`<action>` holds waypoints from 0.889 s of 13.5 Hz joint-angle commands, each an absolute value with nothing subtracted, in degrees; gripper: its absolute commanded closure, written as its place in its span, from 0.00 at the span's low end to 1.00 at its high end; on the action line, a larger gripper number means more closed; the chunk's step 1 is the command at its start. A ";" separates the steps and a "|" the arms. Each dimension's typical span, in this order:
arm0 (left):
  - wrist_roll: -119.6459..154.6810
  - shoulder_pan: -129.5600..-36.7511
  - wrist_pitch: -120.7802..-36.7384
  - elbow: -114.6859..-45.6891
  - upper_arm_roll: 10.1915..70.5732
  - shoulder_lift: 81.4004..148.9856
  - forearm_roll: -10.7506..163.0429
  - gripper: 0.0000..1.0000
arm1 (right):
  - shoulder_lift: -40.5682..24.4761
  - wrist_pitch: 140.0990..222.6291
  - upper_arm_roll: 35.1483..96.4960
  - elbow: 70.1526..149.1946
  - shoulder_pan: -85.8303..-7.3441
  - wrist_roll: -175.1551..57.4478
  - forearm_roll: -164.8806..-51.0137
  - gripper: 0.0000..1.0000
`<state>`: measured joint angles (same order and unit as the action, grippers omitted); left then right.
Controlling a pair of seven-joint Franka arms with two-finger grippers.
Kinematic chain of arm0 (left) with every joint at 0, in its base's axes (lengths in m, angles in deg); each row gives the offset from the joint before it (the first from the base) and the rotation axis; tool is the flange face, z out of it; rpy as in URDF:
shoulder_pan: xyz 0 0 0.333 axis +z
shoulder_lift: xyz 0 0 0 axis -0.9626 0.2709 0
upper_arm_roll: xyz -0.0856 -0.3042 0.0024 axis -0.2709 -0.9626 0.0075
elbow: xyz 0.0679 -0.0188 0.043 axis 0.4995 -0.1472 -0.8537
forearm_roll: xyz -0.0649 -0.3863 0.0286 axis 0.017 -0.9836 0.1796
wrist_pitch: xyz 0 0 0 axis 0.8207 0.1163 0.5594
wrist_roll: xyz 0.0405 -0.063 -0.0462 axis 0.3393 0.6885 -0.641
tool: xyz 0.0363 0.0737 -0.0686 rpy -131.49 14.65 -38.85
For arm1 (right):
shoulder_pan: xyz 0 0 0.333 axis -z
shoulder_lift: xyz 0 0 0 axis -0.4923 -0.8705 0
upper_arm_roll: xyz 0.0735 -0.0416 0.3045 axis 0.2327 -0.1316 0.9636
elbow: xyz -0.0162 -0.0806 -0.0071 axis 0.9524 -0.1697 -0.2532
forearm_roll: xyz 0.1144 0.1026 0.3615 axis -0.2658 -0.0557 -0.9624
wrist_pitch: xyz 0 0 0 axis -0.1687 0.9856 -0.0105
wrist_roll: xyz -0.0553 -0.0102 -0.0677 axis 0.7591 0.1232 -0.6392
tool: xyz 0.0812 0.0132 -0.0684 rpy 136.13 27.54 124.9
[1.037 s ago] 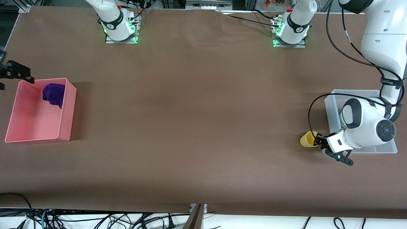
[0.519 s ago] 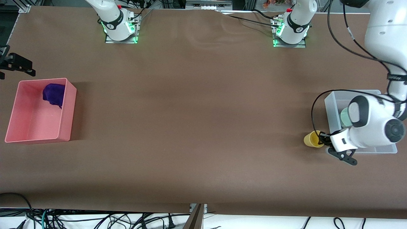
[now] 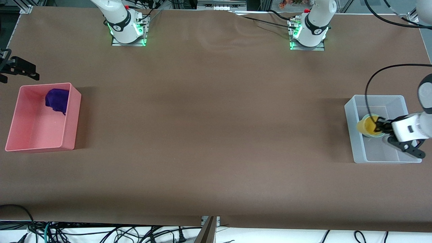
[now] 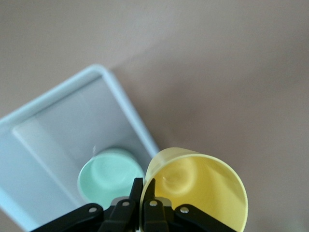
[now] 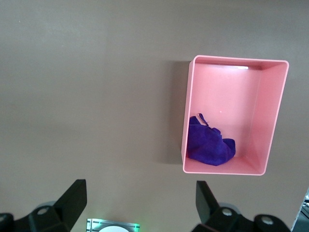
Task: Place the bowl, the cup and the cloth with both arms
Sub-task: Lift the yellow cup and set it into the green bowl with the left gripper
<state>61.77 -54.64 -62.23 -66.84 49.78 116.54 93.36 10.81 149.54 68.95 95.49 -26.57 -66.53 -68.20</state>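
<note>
We are pinching the cup [image 3: 368, 126], light, stiff and slick, by its rim at 3 o'clock with the left gripper [image 4: 143, 189] over the bowl [image 4: 108, 175], while the right gripper [image 5: 140, 205] is waiting with fingers spread.

The left tool [image 4: 143, 193] is pinched shut on the rim of the yellow cup [image 4: 200, 186], one black finger inside the wall and one outside, and the cup's open mouth faces the camera so its pale inside shows. Below lies a clear bin [image 4: 63, 123] on the brown table [image 4: 217, 72], and in it sits the mint-green bowl [image 4: 108, 176], close to one of the bin's long walls. The cup hangs partly over that wall, just beside the bowl as seen here.
</note>
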 commanded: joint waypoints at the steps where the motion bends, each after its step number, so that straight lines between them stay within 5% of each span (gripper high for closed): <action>1: 66.94 -49.69 -64.06 -73.96 49.39 113.84 97.08 1.00 | 11.11 149.41 69.07 95.47 -26.15 -66.30 -68.73 0.00; 5: 71.50 -43.09 -85.82 -87.77 49.30 112.24 99.64 1.00 | 10.94 149.59 69.07 95.47 -26.06 -66.48 -68.73 0.00; 9: 71.60 -42.20 -89.39 -88.67 49.22 114.18 98.67 0.95 | 10.76 149.59 69.07 95.38 -26.15 -66.39 -68.73 0.00; 11: 71.60 -42.20 -89.13 -88.49 49.13 114.18 98.50 0.08 | 10.76 149.59 68.99 95.38 -26.06 -66.30 -68.73 0.00; 12: 71.60 -42.20 -88.52 -88.14 49.04 113.83 97.89 0.00 | 10.76 149.59 69.07 95.38 -26.06 -66.30 -68.73 0.00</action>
<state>70.81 -42.44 -88.82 -87.68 49.40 115.29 98.33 10.61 149.59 68.89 95.49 -26.48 -66.53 -68.20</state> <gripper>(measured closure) 0.828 0.000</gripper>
